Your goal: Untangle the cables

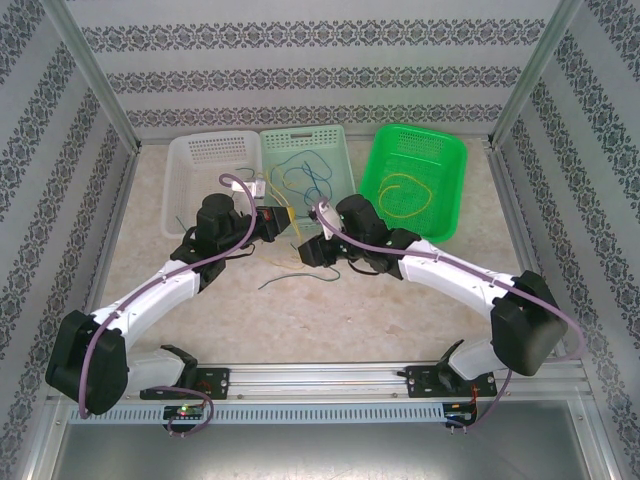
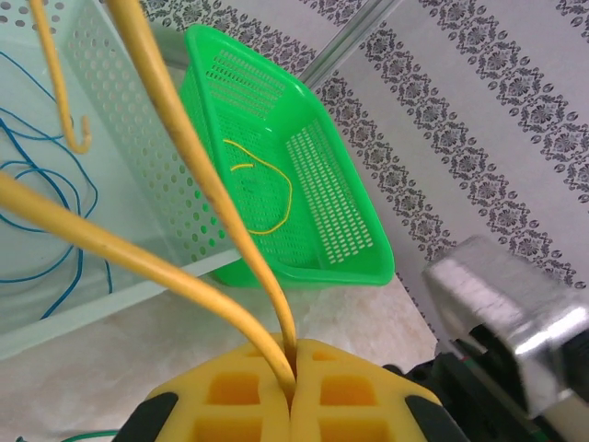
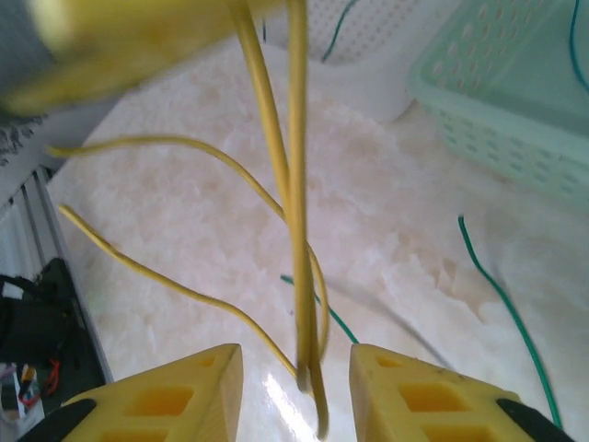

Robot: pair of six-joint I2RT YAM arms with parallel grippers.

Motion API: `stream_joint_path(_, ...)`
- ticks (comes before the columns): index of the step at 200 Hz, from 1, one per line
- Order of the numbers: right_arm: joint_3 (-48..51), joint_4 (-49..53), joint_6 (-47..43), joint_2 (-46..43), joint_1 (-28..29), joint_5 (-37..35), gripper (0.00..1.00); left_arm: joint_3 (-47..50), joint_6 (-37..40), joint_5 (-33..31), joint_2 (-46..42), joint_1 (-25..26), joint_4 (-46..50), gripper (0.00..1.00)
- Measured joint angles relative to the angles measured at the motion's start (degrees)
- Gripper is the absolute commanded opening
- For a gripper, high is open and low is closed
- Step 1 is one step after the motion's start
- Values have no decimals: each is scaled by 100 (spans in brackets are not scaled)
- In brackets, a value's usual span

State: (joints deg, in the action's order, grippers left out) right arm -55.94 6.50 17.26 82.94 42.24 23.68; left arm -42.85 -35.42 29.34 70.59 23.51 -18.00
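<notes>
Left fingers (image 2: 230, 396): together, clamped on yellow cable (image 2: 207, 175); clear in left wrist view.
Right fingers (image 3: 175, 396): apart, yellow strands hanging between them, not pinched; right wrist view.
Blue cable (image 2: 55, 193): inside pale teal basket (image 2: 138, 120).
Green cable (image 3: 506, 304): loose on counter (image 3: 184, 212).
Top view: second yellow cable (image 1: 408, 190) coiled in green basket (image 1: 385, 150); white basket (image 1: 195, 150) at left.

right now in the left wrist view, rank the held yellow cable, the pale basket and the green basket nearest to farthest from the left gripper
1. yellow cable, clamped in the left gripper.
2. pale basket, ahead on the left.
3. green basket, beyond it, mid-view.
</notes>
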Motion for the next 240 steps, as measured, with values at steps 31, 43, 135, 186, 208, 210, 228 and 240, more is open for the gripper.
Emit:
stream_joint_path(31,365,20,70,-94,0,-4,44,-26,-2,0,76,0,2,6)
stream_joint_path(43,426,22,79,-136,0,-4,43,-37,-4,2,98,0,2,6)
stream_joint_path(135,474,-181,177,-66,0,70,23,-48,-175,2,98,0,0,8)
stream_joint_path(186,474,-273,205,-61,0,114,17,-48,-420,7,109,0,-109,9)
stream_joint_path(208,474,-334,205,-61,0,131,8,-48,-555,26,149,0,-219,10)
stream_joint_path(210,474,-337,227,-61,0,136,7,-48,-566,26,149,0,-221,10)
stream_joint_path(228,474,-328,223,-61,0,157,0,-48,-629,28,160,0,-229,13)
stream_joint_path(240,474,-299,232,-63,0,197,0,-48,-669,46,160,0,-238,15)
